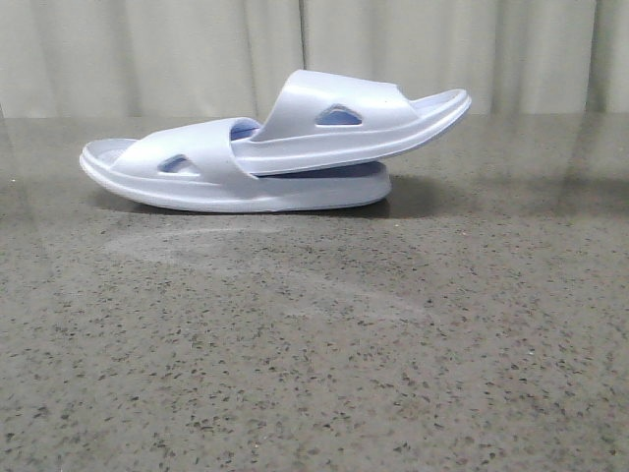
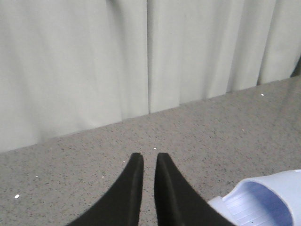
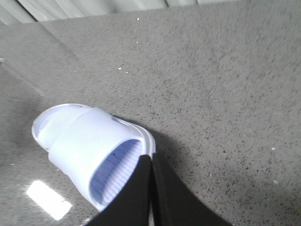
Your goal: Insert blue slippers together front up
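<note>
Two blue slippers [image 1: 275, 147] nested on the speckled table [image 1: 314, 354].
One lies flat; the second is pushed under its strap, its end raised toward 2 o'clock. No writing is readable. Left gripper [image 2: 149, 162] fingers nearly together, right gripper [image 3: 151, 162] fingers together, both empty.

A dark grey speckled stone-look tabletop [image 1: 314, 374] carries a pair of pale lavender-blue moulded foam slide sandals [image 1: 285, 147]. The lower slipper [image 1: 197, 177] lies flat on the surface; the upper slipper [image 1: 344, 123] is tucked under its strap, tilting upward to the right.
</note>
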{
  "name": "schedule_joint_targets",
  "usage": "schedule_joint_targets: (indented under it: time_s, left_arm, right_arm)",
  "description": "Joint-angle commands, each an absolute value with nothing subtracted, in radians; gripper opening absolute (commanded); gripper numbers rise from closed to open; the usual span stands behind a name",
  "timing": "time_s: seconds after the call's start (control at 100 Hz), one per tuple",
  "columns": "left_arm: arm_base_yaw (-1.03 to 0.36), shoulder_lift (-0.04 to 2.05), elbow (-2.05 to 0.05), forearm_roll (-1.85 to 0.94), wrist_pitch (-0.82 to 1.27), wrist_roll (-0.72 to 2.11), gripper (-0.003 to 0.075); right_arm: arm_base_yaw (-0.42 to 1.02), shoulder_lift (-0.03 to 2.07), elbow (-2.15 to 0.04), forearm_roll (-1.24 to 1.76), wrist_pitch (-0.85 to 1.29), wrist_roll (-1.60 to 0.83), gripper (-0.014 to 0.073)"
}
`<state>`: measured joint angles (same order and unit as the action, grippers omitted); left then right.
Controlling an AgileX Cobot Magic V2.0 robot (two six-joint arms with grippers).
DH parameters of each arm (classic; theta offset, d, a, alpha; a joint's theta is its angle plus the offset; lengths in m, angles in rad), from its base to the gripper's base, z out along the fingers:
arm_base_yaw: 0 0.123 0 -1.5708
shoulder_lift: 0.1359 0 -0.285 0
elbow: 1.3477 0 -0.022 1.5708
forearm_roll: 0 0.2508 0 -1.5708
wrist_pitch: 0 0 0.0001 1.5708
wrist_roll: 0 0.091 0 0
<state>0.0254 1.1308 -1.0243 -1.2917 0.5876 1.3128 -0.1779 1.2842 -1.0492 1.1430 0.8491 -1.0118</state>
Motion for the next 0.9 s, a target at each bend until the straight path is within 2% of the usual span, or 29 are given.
schedule_joint_targets:
  time_s: [0.0,0.23,0.38,0.54,0.61,0.89]
  left_arm:
    - [-0.018,1.044,-0.994,-1.331,0.48,1.332,0.0015]
    - [-0.029,0.882,-0.824,-1.438,0.479,1.485,0.0015]
    - [-0.029,0.772,-0.673,-1.627,0.458,1.637,0.0015]
    - [-0.029,0.658,-0.49,-1.848,0.456,1.822,0.0015]
    - [-0.029,0.617,-0.427,-1.861,0.466,1.843,0.0015]
    - [-0.029,0.53,-0.357,-1.861,0.467,1.843,0.0015]
  right_arm:
    - [-0.116,1.175,-1.007,1.141,0.694,-1.047,-0.0088]
    - [-0.008,0.94,-0.772,1.164,0.502,-1.197,-0.0088]
    - [-0.003,0.767,-0.583,1.247,0.461,-1.303,-0.0088]
    - [-0.003,0.57,-0.404,1.281,0.409,-1.307,-0.0088]
    - [-0.003,0.509,-0.343,1.301,0.403,-1.307,-0.0088]
    - [-0.003,0.445,-0.294,1.39,0.331,-1.307,-0.0089]
